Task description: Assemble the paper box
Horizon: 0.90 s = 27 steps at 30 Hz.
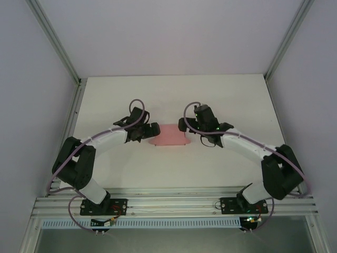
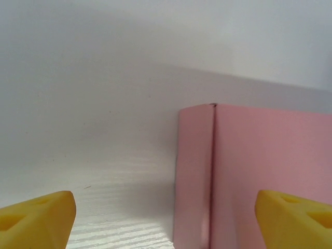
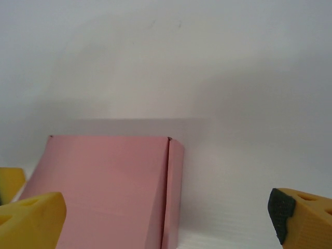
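The paper box (image 1: 170, 135) is a small pink rectangular box, not yet closed, lying flat in the middle of the white table (image 1: 168, 100), between both arms. My left gripper (image 1: 152, 130) sits at its left end and stands open. In the left wrist view the box (image 2: 270, 171) shows its end flap and top, with the left gripper (image 2: 166, 218) spread wide around that end and not touching it. My right gripper (image 1: 185, 126) is at the box's right end, also open. In the right wrist view the box (image 3: 104, 187) lies partly between the yellow fingers (image 3: 31, 218), the right gripper (image 3: 167, 211) wide apart.
Aluminium frame posts (image 1: 55, 42) rise at the table's back corners, with white walls behind and to both sides. A metal rail (image 1: 174, 203) runs along the near edge where the arm bases are bolted.
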Each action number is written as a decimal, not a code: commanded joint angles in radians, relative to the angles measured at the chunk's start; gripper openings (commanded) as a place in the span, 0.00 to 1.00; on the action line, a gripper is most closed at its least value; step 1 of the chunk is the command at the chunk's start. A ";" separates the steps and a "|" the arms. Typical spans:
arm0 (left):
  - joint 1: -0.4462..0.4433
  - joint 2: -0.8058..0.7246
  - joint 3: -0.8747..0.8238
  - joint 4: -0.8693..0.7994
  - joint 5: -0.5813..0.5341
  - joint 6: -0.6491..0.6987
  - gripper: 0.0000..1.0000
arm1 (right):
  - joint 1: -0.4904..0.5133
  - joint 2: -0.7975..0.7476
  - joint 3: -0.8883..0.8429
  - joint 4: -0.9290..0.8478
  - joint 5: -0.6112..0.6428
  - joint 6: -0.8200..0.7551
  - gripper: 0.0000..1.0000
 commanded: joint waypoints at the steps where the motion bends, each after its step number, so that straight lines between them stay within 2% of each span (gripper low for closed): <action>1: 0.011 0.006 0.029 -0.040 0.010 0.013 0.91 | -0.019 0.085 0.077 -0.129 -0.031 0.038 1.00; 4: 0.021 0.063 0.045 0.002 0.069 0.015 0.85 | -0.036 0.160 0.119 -0.148 -0.090 0.065 1.00; 7: 0.023 0.103 0.050 0.020 0.129 0.024 0.75 | -0.039 0.215 0.140 -0.162 -0.155 0.067 1.00; 13: 0.038 0.118 -0.032 0.131 0.209 0.013 0.61 | -0.041 0.255 0.100 -0.107 -0.206 0.093 0.98; 18: 0.072 0.136 -0.096 0.205 0.279 -0.030 0.40 | -0.054 0.250 0.068 -0.066 -0.259 0.122 0.97; 24: 0.112 0.114 -0.207 0.313 0.346 -0.071 0.20 | -0.123 0.230 -0.026 0.149 -0.552 0.191 0.96; 27: 0.140 0.103 -0.237 0.353 0.389 -0.082 0.08 | -0.130 0.243 -0.035 0.215 -0.650 0.193 0.96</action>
